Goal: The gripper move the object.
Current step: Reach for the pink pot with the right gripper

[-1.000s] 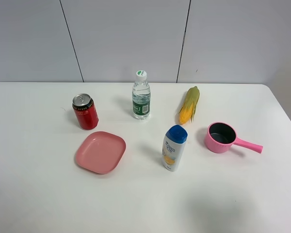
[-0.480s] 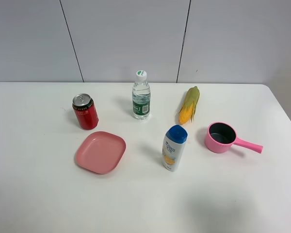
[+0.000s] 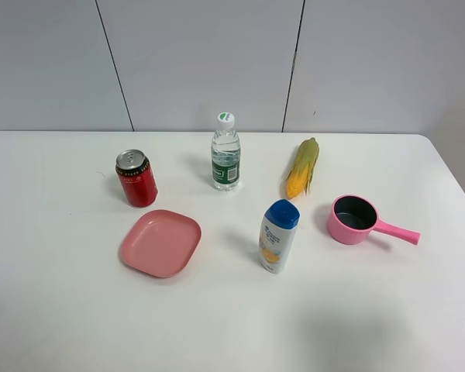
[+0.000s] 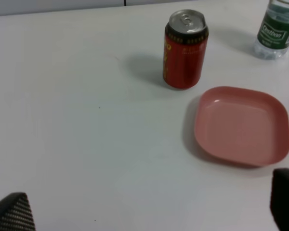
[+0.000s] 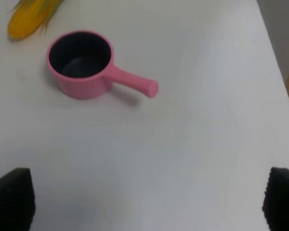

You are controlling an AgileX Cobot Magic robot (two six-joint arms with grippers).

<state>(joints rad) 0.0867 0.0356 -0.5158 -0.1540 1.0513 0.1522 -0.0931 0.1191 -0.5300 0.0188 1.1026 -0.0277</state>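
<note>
The pink toy saucepan [image 3: 354, 219] stands on the white table at the right, dark grey inside, its straight handle pointing right. It also shows in the right wrist view [image 5: 82, 64]. My right gripper [image 5: 144, 204] is open and empty, its fingertips [image 5: 12, 197] wide apart, well short of the pan. My left gripper [image 4: 149, 207] is open and empty, its fingertips [image 4: 12, 211] short of the red can and pink plate. Neither arm shows in the exterior high view.
A flat pink square plate [image 3: 161, 242] lies left of centre, with a red soda can [image 3: 136, 178] behind it. A water bottle [image 3: 225, 153], a corn cob [image 3: 303, 167] and a white shampoo bottle [image 3: 279, 236] stand mid-table. The table's right edge [image 3: 453, 178] is near the pan.
</note>
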